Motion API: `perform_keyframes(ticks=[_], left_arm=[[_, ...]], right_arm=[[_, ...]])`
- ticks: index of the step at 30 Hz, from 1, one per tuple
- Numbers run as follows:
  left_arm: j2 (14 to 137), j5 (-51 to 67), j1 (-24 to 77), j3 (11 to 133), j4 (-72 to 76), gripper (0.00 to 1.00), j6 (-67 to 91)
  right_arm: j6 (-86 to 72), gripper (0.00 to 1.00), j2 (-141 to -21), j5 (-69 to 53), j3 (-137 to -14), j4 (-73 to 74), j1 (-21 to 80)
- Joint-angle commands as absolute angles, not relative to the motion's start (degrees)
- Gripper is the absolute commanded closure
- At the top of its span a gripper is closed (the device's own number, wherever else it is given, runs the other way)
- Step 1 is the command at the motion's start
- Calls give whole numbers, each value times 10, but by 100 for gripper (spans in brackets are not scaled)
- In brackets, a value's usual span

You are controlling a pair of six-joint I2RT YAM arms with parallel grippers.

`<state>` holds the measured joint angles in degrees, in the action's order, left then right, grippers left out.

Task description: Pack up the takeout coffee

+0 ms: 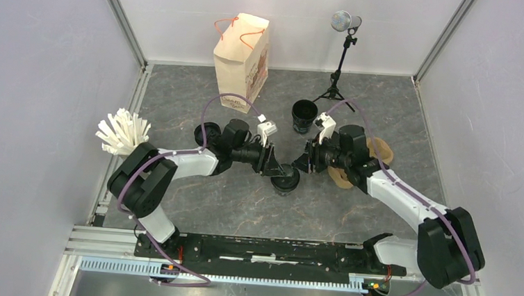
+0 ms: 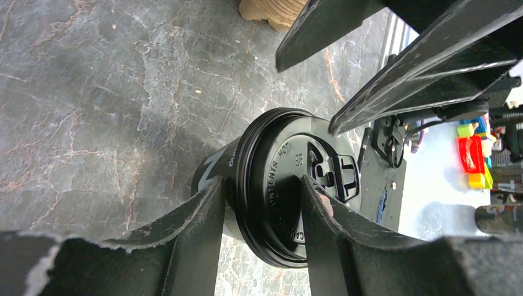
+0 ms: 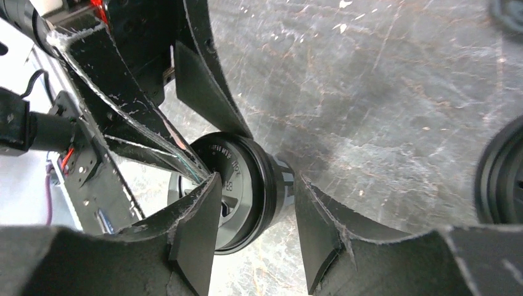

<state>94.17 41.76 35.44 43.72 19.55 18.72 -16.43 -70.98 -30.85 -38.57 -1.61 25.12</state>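
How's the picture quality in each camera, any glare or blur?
Top external: even light, sharp, but the lidded cup reads as a dark blob. Left wrist: lid lettering crisp, own fingers soft. Right wrist: pale glare on the table, fingers blurred.

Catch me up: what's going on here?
Both arms meet over a small black disposable cup with a round black plastic lid, standing mid-table. The left gripper is part open at its lid; the right gripper hovers beside and above the same cup. A second, lidless black cup, the beige paper bag with orange handles and the brown moulded-pulp carrier stand farther back. This cup isn't packed yet.
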Motion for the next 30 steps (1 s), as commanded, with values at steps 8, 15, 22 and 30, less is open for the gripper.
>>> perform_keyframes(ticks=[8,15,22,30], left_arm=[[1003,419,365,436,63,46,83],[1005,402,367,433,60,46,83],[1019,371,367,418,50,46,82],[1017,355,367,406,72,45,94]], right_arm=[[-159,52,-758,-382,-378,-54,250],[-174,63,-770,-357,-324,-98,232],[-211,66,-750,-326,-201,-192,231],[-222,62,-724,-318,-147,-228,231]])
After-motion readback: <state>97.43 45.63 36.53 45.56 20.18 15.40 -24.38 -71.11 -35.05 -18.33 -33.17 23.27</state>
